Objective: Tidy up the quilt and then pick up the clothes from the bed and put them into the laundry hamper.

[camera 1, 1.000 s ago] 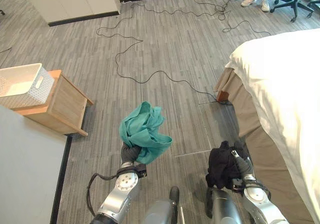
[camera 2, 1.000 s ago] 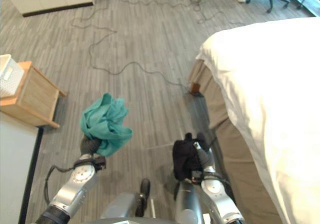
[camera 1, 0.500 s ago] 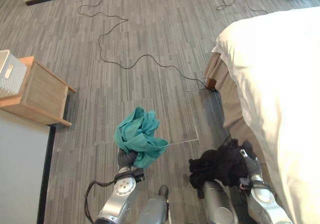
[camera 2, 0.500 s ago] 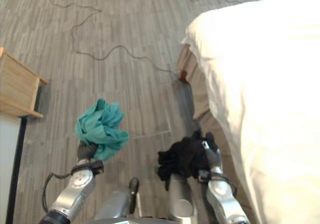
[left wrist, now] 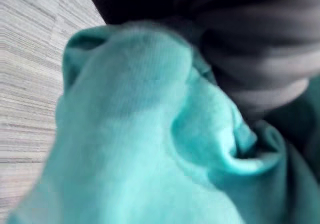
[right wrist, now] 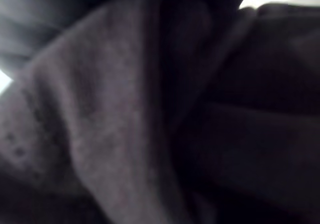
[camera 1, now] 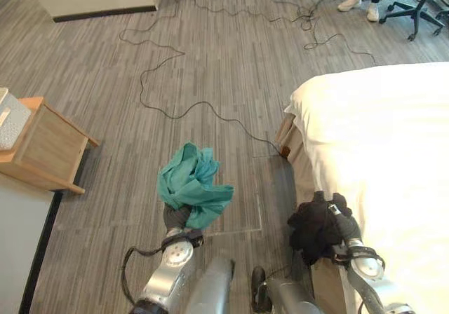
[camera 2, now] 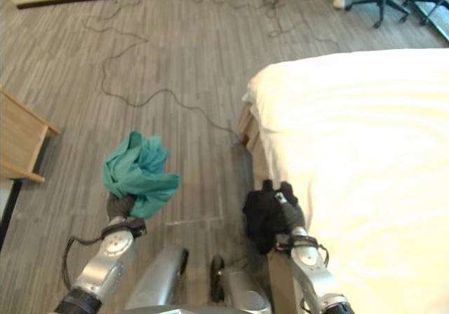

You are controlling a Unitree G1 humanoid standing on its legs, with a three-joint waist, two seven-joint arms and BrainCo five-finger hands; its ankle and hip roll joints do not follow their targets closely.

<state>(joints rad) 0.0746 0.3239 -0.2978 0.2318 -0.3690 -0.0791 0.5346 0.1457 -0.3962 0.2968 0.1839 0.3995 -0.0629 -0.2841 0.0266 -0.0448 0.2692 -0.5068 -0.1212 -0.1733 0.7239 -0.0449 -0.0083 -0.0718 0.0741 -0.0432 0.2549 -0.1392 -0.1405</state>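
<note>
**View turns toward the bed**

The camera has moved, so the bed (camera 1: pixel 379 160) now takes more of the picture and the wooden nightstand (camera 1: pixel 42 146) sits further left. Both hands hold their clothes as before.

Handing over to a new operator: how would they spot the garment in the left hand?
Start at the white bed and look across the grey floor toward the wooden nightstand. Between them, the left hand holds up a bunched teal garment, bright against the black clothes in the right hand.
</note>
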